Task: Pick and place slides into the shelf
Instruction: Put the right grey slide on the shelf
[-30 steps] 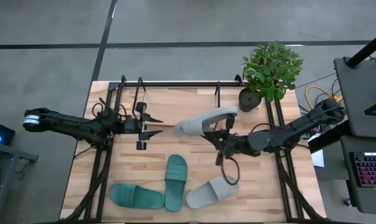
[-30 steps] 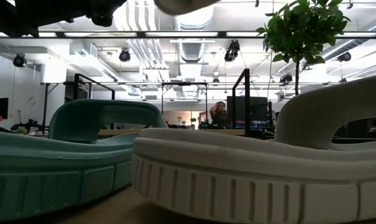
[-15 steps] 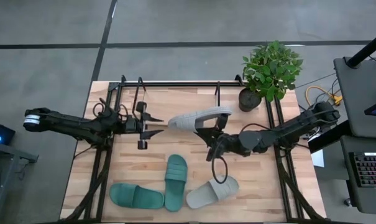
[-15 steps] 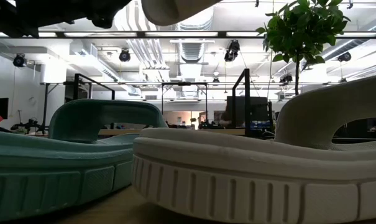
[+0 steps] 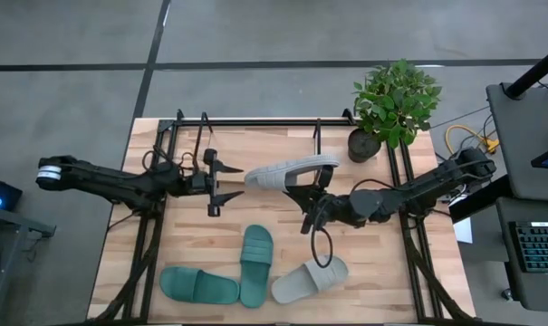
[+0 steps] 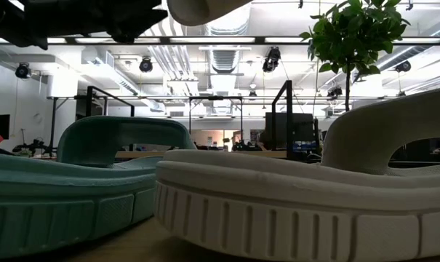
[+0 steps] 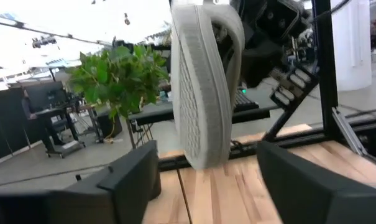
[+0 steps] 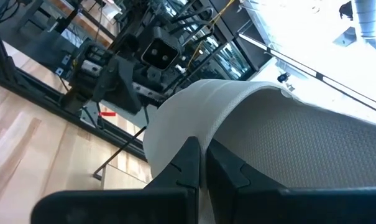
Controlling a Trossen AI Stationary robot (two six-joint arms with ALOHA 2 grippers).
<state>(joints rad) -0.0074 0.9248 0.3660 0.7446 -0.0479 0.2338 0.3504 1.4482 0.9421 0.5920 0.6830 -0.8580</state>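
Four rubber slide sandals are in play: one light grey slide (image 5: 287, 172) hangs in the air above the wooden tabletop (image 5: 283, 240), held by its wide strap in the right gripper (image 5: 308, 184), whose fingers are pinched tight on the strap. In the right wrist view the pale strap (image 8: 250, 143) sits clamped between those dark fingers. The left gripper (image 5: 226, 176) sits just beside the heel end of that raised slide, its jaws spread wide and holding nothing; in the left wrist view the ribbed grey sole (image 7: 203, 87) stands on edge between the parted fingers (image 7: 135, 171). Three other sandals lie at the near edge of the tabletop: two dark teal green slides (image 5: 198, 286) (image 5: 255, 264) touching each other, and a second light grey slide (image 5: 308, 280) next to them. A potted green plant (image 5: 393, 104) stands at the far right corner. The black tubing of the shelf (image 5: 255, 122) runs along the far side.
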